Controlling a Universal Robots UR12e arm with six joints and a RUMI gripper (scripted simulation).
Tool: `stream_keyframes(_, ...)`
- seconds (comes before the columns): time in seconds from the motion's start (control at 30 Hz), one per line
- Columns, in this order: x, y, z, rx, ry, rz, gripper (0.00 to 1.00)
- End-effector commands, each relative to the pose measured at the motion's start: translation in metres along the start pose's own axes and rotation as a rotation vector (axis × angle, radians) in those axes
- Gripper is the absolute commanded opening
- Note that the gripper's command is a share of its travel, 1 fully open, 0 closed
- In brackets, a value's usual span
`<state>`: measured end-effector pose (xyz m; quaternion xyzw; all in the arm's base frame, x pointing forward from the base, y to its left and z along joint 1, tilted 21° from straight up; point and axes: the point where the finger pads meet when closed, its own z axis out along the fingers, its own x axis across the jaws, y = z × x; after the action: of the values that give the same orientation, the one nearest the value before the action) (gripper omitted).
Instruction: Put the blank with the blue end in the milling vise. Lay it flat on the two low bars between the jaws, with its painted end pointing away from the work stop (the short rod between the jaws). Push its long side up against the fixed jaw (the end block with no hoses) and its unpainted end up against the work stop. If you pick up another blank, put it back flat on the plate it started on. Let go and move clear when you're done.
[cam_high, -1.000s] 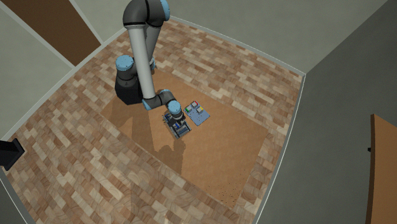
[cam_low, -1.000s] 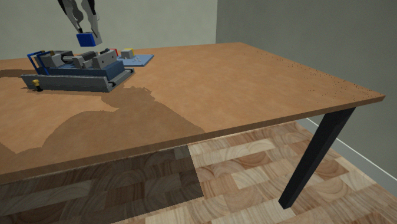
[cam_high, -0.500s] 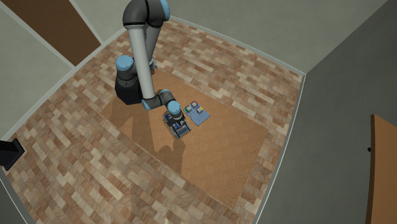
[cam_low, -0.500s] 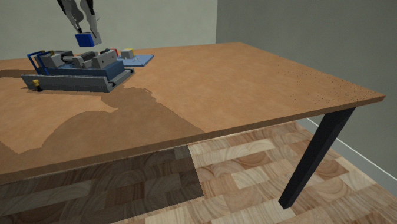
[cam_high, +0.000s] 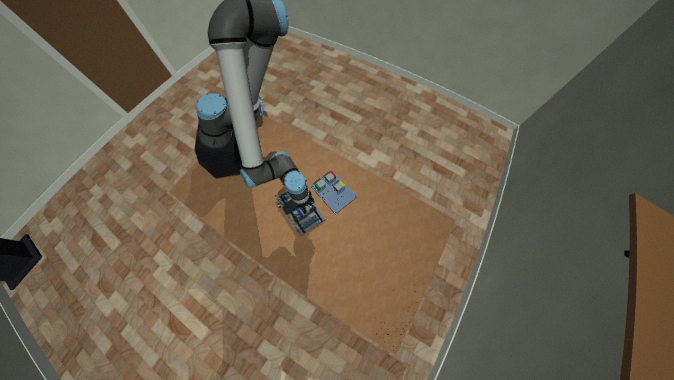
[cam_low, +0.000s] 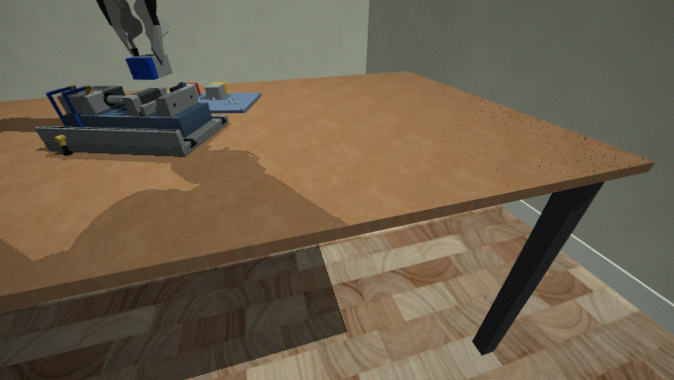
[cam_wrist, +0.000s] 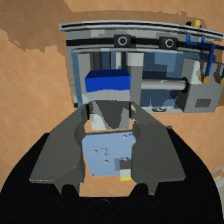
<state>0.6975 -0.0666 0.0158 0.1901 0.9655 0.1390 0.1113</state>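
Observation:
My gripper (cam_low: 148, 56) (cam_wrist: 109, 104) (cam_high: 300, 202) is shut on the blank with the blue end (cam_low: 142, 68) (cam_wrist: 106, 81). It holds the blank in the air, a little above the milling vise (cam_low: 125, 120) (cam_wrist: 165, 42) (cam_high: 308, 221). In the wrist view the blue end points towards the vise and covers part of the gap between the jaws. The vise's blue hoses (cam_low: 59, 96) (cam_wrist: 202, 44) sit at one end; the jaw block (cam_low: 177, 100) at the other end has no hoses. The work stop and the low bars are hard to make out.
A light blue plate (cam_high: 342, 202) (cam_low: 245, 100) (cam_wrist: 100, 157) lies beside the vise. On it are blanks with a green end (cam_high: 318, 186), a red end (cam_high: 330, 175) and a yellow end (cam_high: 340, 186) (cam_low: 216, 90). The vise stands on a brown table (cam_low: 400, 140).

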Motion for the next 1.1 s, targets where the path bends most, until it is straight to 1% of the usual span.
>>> stream_keyframes(0.0,0.0016,-0.0030,0.0003,-0.001,0.000,0.017,0.00)
stream_keyframes(1.07,0.0018,-0.0038,0.0002,-0.001,0.000,0.037,0.00)
